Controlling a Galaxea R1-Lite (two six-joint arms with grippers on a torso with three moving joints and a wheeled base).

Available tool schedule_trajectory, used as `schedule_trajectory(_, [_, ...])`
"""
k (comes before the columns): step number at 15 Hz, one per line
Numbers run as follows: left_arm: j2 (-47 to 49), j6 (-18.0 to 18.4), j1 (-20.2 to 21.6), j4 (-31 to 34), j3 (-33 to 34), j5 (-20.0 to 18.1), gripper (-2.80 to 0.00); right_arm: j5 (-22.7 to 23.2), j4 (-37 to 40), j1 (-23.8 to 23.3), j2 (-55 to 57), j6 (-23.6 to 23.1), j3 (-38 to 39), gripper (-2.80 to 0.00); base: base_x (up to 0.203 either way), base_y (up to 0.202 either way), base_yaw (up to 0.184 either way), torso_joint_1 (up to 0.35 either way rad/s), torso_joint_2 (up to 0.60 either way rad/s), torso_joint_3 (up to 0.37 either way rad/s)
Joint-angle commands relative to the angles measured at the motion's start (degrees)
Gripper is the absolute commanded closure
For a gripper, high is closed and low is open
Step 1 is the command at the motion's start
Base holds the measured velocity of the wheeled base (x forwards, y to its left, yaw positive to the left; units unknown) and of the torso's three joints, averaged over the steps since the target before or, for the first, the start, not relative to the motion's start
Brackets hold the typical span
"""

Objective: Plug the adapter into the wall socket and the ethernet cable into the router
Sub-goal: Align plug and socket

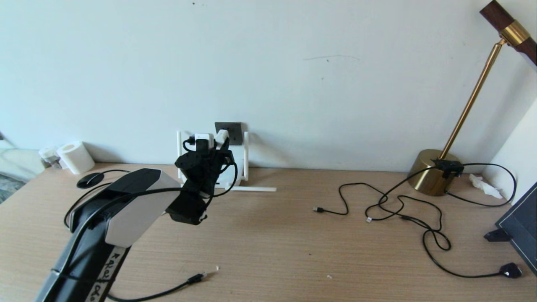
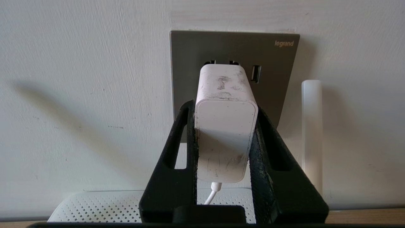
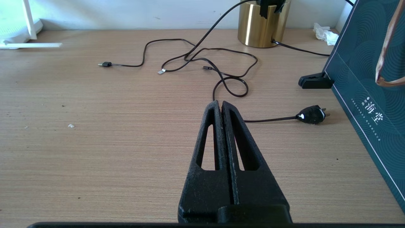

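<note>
The step in hand is seating the adapter in the wall socket. The left gripper clamps the white cube by its two sides, jaws only as wide as the body, its nose at the grey plate; whether the pins are fully home is hard to tell. Next comes a straight push, then letting go. The router sits just below the socket. The ethernet cable lies on the desk, well apart from the socket. The right gripper hangs clenched and empty
</note>
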Motion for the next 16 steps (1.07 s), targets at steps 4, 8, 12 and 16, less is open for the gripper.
schedule_trajectory(4, [0.65,0.02,0.01,-0.01,-0.75,-0.2,0.0,-0.05,-0.02,0.02,0.06,0.01,0.0,0.0,0.0,0.0,0.0,0.0,0.0,0.0])
schedule_trajectory(8, [0.42,0.02,0.01,0.19,-1.3,-0.15,0.0,-0.05,-0.02,0.02,0.06,0.01,0.0,0.0,0.0,0.0,0.0,0.0,0.0,0.0])
schedule_trajectory(12, [-0.28,0.95,0.01,0.01,-1.13,-0.15,0.0,-0.05,-0.02,0.02,0.06,0.01,0.0,0.0,0.0,0.0,0.0,0.0,0.0,0.0])
schedule_trajectory(16, [-0.22,0.99,0.1,0.01,-0.95,-0.15,0.0,-0.05,-0.02,0.02,0.06,0.01,0.0,0.0,0.0,0.0,0.0,0.0,0.0,0.0])
